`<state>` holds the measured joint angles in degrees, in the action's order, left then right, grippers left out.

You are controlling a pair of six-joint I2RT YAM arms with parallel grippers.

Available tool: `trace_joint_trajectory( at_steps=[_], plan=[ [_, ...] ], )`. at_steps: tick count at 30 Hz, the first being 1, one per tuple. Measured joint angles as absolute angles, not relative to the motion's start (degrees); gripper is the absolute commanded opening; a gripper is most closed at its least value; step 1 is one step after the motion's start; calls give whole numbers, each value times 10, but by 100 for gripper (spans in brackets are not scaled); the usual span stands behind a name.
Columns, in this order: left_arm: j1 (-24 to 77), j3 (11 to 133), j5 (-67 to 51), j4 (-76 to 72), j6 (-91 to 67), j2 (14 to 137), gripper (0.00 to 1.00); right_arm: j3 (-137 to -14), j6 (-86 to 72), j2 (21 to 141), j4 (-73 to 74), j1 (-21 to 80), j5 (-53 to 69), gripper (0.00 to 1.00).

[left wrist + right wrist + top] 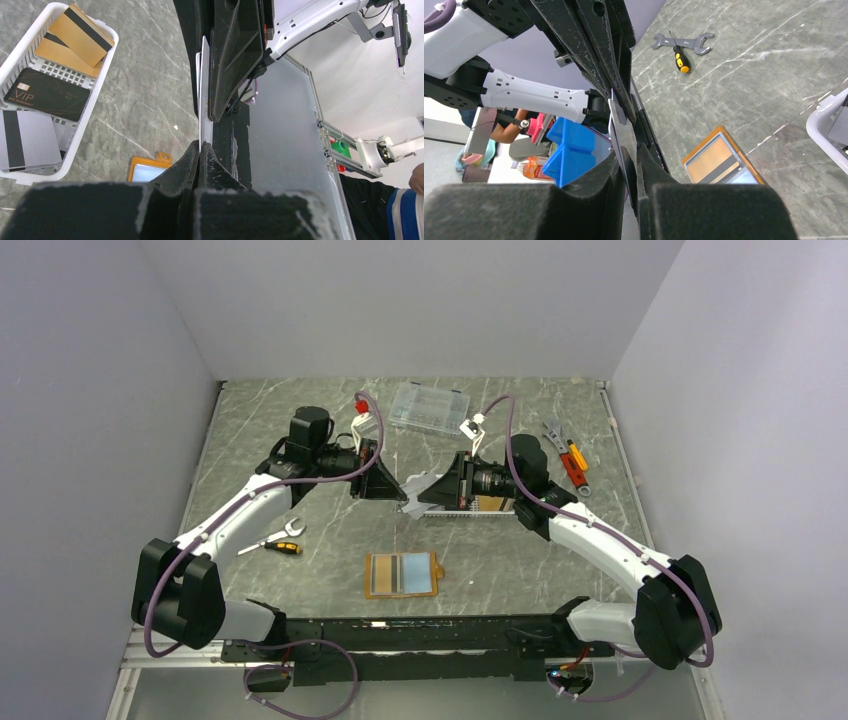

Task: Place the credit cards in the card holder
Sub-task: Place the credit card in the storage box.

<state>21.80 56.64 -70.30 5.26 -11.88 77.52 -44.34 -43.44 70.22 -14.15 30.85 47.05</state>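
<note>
The orange card holder (402, 574) lies open and flat at the lower centre of the top view, with pale blue and dark-striped tan-gold card faces showing inside. At the upper left of the left wrist view lie two overlapping gold-brown cards (75, 35) with black stripes, a black VIP card (47, 94) and a grey striped card (27, 140). A pale card (202, 95) stands edge-on at that view's centre, raised off the table.

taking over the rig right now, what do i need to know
Left gripper: shut on the grey-white card, mid-air.
Right gripper: shut on the same card, from the opposite side.
Card holder: lying open on the table, cards already in it.
Basket: holds two gold-brown cards, a black one and a grey one.
To do: probably finish the handover, slot this card, then the basket's four.
</note>
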Motion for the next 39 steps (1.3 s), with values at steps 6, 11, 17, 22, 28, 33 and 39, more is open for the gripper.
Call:
trace_joint_trajectory(
  at_steps=[6,11,17,22,28,33,39],
  plan=[
    [215,562,-714,40,-123,775,0,-443,-435,702,-145,308,475,11],
    [215,562,-715,44,-124,775,3,-443,-434,702,-146,308,481,11],
    [203,562,-713,50,-119,775,0,-443,-436,702,-146,306,485,21],
    [187,560,-713,25,-141,775,0,-433,-449,698,-153,300,486,33],
    [176,510,-727,-112,-256,776,0,-408,-487,694,-208,303,487,34],
    [166,479,-743,-233,-371,782,0,-403,-499,696,-244,314,480,36],
    [165,473,-746,-319,-446,784,0,-387,-509,714,-289,326,480,34]
  ],
)
